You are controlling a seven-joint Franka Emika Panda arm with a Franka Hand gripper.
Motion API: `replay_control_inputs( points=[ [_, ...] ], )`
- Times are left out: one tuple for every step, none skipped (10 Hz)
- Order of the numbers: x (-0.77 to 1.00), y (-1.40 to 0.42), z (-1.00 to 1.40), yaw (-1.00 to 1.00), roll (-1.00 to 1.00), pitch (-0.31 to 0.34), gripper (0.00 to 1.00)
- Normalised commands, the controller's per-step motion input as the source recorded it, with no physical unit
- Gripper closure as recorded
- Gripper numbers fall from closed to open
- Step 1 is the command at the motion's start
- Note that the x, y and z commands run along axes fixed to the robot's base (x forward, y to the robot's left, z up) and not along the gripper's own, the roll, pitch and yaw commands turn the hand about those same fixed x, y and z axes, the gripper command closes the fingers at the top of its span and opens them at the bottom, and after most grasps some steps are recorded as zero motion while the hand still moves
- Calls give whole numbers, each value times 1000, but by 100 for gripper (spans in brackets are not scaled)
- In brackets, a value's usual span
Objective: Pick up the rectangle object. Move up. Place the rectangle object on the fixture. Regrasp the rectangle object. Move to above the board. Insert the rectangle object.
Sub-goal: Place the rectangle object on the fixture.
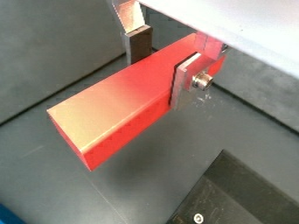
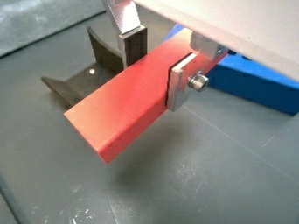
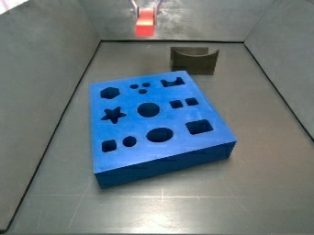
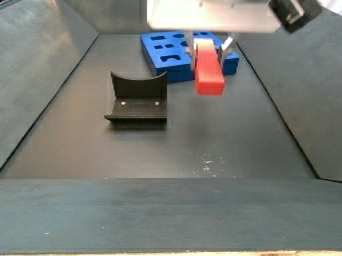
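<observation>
A: Where is the rectangle object (image 4: 210, 64)?

B: In the air, upper centre of a side view, pinched by the gripper (image 2: 155, 59) between its 2 silver fingers (image 2: 184, 80). Its long axis hangs roughly vertical there, free end down; in both wrist views that end points away from the camera.

A: And around it?

B: A dark grey floor (image 4: 201, 140) with sloped grey walls. The fixture (image 4: 136, 98) stands at centre left, the board (image 4: 174, 52) behind near the top. In a side view, the board (image 3: 160, 115) fills the middle.
</observation>
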Motion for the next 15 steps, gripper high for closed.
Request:
replay_control_inputs(
  points=[
    [-25,4,834,11,102,63,100],
    [-21,1,707,17,109,69,100],
    [-12,1,538,26,115,76,100],
    [-7,-2,410,29,112,83,100],
    [-1,0,237,27,99,87,100],
    [1000,-675,-217,41,-158,-362,100],
    [1000,-666,-272,40,-162,-351,100],
    [1000,-611,-266,35,-157,-295,100],
    [1000,-520,-224,23,-144,-176,100],
    [1000,-493,-209,19,-139,-117,100],
    [1000,-431,-194,17,-112,-53,100],
    [1000,-385,-185,17,-96,-32,100],
    [1000,-318,-161,20,-76,-13,100],
    [1000,-281,-148,19,-77,-9,100],
    [1000,-244,-138,18,-78,-3,100]
  ],
)
